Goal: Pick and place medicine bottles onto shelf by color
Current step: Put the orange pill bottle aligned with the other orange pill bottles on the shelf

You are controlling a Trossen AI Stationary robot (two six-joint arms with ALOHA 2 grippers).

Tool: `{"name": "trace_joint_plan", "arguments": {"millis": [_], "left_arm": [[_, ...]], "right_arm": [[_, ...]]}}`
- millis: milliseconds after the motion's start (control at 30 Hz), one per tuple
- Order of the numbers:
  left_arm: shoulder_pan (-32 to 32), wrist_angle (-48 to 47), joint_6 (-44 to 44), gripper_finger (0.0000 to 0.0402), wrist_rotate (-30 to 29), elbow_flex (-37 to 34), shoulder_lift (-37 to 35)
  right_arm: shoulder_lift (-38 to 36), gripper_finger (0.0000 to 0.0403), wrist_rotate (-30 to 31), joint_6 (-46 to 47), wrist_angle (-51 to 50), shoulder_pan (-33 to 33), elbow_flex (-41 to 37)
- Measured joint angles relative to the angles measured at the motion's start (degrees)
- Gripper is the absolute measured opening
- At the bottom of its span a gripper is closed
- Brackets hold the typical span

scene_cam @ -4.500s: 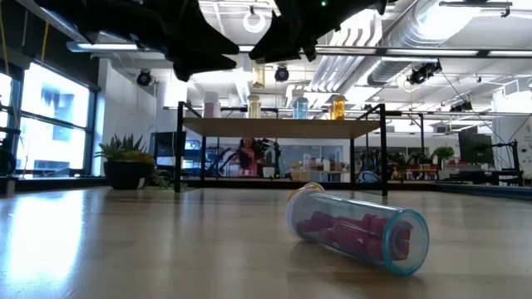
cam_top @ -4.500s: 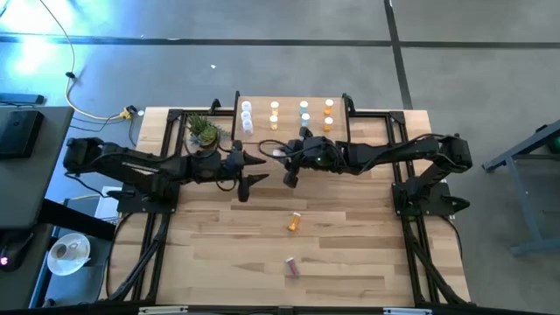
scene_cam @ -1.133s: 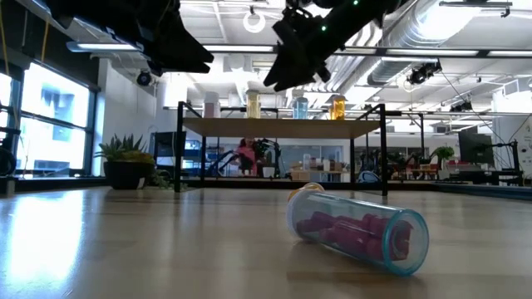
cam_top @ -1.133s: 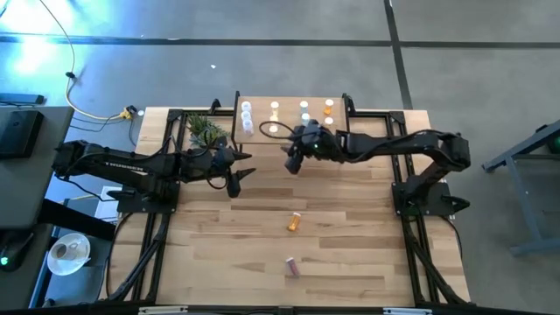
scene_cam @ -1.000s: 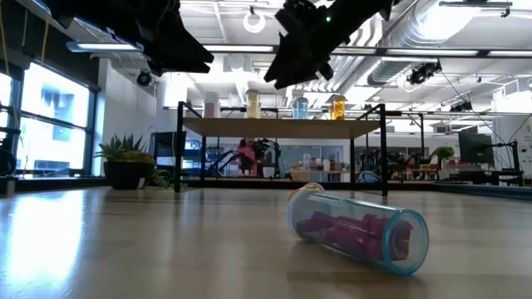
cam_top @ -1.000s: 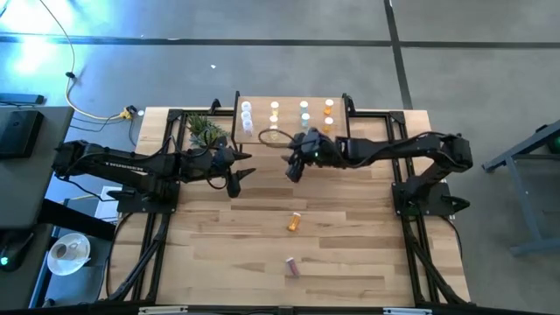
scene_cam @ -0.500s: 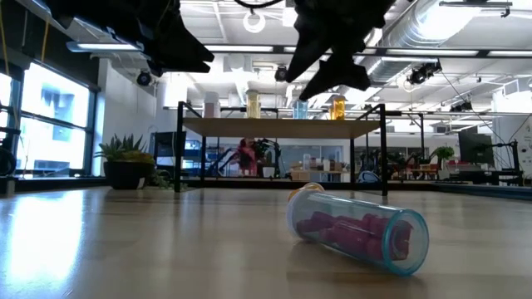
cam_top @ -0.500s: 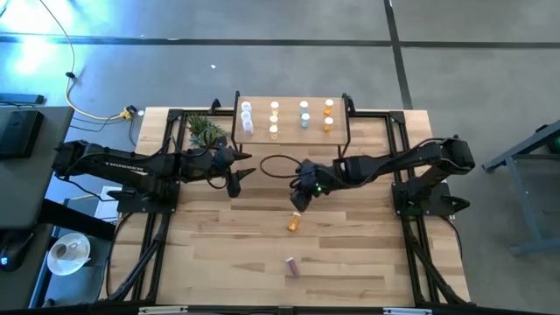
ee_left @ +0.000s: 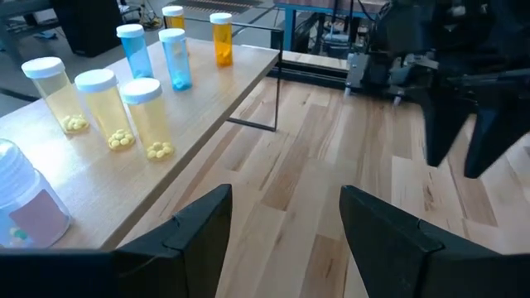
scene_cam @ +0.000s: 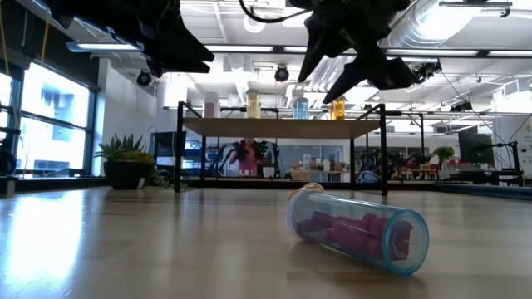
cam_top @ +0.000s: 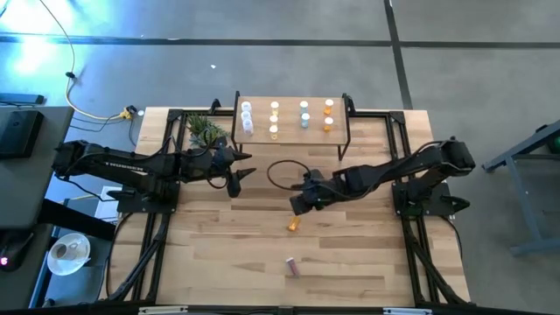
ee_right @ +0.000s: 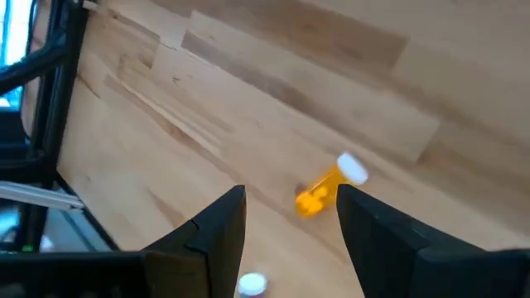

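Note:
The shelf [cam_top: 291,131] stands at the table's far side with several bottles upright on it: clear [ee_left: 21,199], yellow [ee_left: 103,108], blue [ee_left: 157,54] and orange [ee_left: 219,37]. On the table an orange bottle [cam_top: 293,224] lies on its side; a purple-filled one [scene_cam: 357,228] lies nearer the front edge. My right gripper [cam_top: 296,208] hangs open just above and far of the orange bottle [ee_right: 330,184], tilted down at it. My left gripper [cam_top: 245,168] hovers open in front of the shelf's left end, nothing between its fingers [ee_left: 286,199].
A small green potted plant [cam_top: 203,131] stands left of the shelf, close to my left arm. A dark cable loop [cam_top: 280,172] trails from my right wrist over the table's middle. Bare wood lies around the two lying bottles.
My right gripper has swung from in front of the shelf toward the table's near edge and sunk a little, rolling its wrist and tipping its fingers down; it now hangs over the lying orange bottle. It has opened and let go of a yellow bottle, which now stands on the shelf. The two lying bottles have not moved.

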Motion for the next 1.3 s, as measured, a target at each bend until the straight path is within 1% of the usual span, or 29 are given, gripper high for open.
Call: {"name": "trace_joint_plan", "arguments": {"millis": [133,300,433,567,1033,1300], "left_arm": [[0.0,-0.1,0.0,0.0213,0.0,0.0,0.0],[-0.1,-0.6,0.0,0.0213,0.1,0.0,0.0],[-0.4,-1.0,0.0,0.0213,0.2,0.0,0.0],[-0.7,-1.0,0.0,0.0213,0.5,0.0,0.0],[-0.8,-1.2,0.0,0.0213,0.6,0.0,0.0],[-0.8,-1.3,0.0,0.0213,0.5,0.0,0.0]], "right_arm": [[1.6,0.0181,-1.4,5.4,1.0,1.4,0.0],[5.2,0.0181,-2.9,9.8,2.6,2.8,0.0],[8.0,0.0181,-5.2,11.8,4.1,3.3,0.0],[10.4,0.0181,-5.6,13.1,5.9,3.5,0.0],[16.4,0.0181,-3.6,14.2,7.2,3.5,0.0],[18.4,0.0181,-1.5,14.7,7.6,3.4,0.0]]}}
